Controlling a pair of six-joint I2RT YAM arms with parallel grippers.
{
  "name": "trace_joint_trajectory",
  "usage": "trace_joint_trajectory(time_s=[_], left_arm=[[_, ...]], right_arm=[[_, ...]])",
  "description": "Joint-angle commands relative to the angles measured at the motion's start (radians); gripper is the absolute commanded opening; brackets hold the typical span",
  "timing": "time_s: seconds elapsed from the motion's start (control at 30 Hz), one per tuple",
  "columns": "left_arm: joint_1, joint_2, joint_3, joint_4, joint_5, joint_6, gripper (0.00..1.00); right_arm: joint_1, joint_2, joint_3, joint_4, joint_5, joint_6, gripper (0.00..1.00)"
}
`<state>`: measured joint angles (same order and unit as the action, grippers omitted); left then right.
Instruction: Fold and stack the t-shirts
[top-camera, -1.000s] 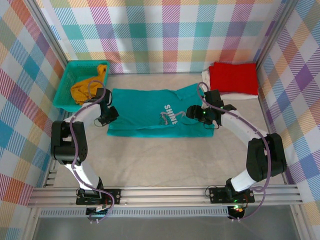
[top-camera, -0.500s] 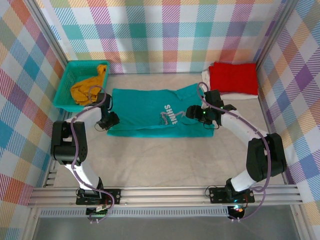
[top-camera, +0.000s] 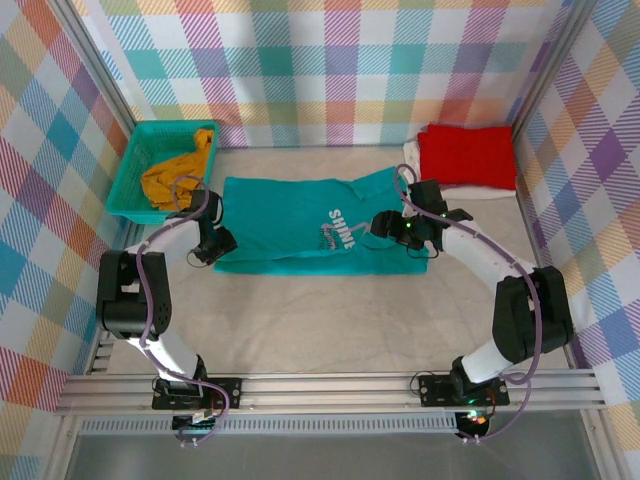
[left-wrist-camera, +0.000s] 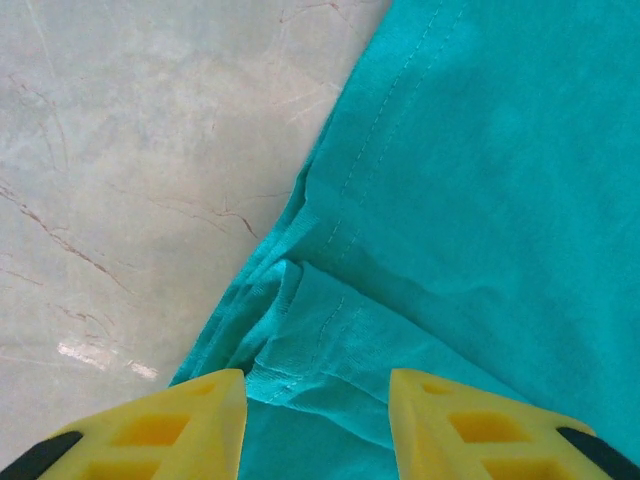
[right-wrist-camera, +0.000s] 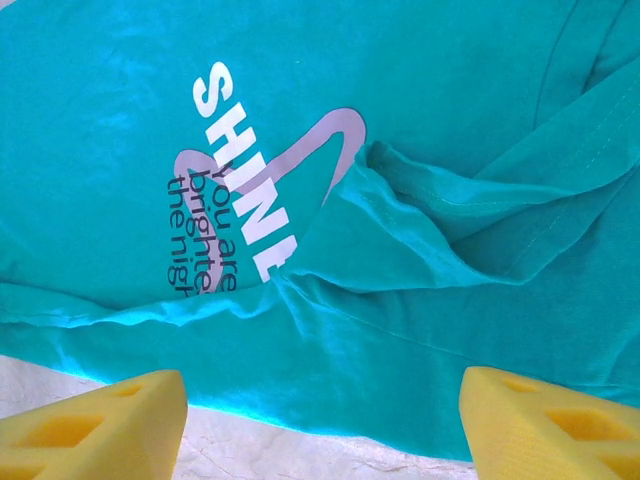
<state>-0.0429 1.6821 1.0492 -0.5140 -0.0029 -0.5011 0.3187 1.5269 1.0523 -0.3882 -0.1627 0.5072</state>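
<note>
T-shirts lay in three spots on the pale, stone-look worktop (top-camera: 330, 320). From where I stood, a soft teal t-shirt (top-camera: 290, 225) with white "SHINE" letters lay flat in the middle, stretched from side to side. Its near edge was folded over, so the cloth was double there. In the far right corner, a folded red t-shirt (top-camera: 467, 155) sat on top of a folded white t-shirt (top-camera: 411, 152). In the far left corner, a crumpled mustard-yellow t-shirt (top-camera: 168, 180) sat inside a teal plastic mesh basket (top-camera: 122, 180).

The left fingers (top-camera: 212, 244) were at the left end of the teal t-shirt, by its near corner. In the left wrist view, these yellow wedge-shaped fingers (left-wrist-camera: 170, 425) were spread apart just over the bunched-up hem. Nothing was pinched between them.

The right fingers (top-camera: 384, 222) were over the right part of the same shirt, close to the letters. In the right wrist view, those yellow fingers (right-wrist-camera: 110, 420) were spread wide apart. A small raised fold of teal cloth lay beyond them, and they held nothing.
</note>
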Motion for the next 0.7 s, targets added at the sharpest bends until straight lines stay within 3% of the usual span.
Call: trace_joint_trajectory(time_s=[0.0,0.47,0.53,0.6,0.67], left_arm=[[0.015,0.034,-0.019,0.029,-0.015,-0.001,0.42],[0.015,0.049,-0.020,0.042,-0.028,0.006,0.39],[0.015,0.063,-0.016,0.051,-0.032,0.006,0.34],[0.015,0.066,-0.006,0.048,-0.034,0.006,0.21],[0.015,0.053,-0.003,0.046,-0.037,0.003,0.18]], right_arm=[[0.006,-0.004,0.002,0.012,-0.017,-0.019,0.73],[0.006,0.016,0.018,0.014,-0.029,-0.018,0.73],[0.006,0.019,0.020,0.016,-0.036,-0.017,0.73],[0.006,0.018,0.020,0.015,-0.043,-0.015,0.73],[0.006,0.013,0.018,0.015,-0.039,-0.016,0.73]])
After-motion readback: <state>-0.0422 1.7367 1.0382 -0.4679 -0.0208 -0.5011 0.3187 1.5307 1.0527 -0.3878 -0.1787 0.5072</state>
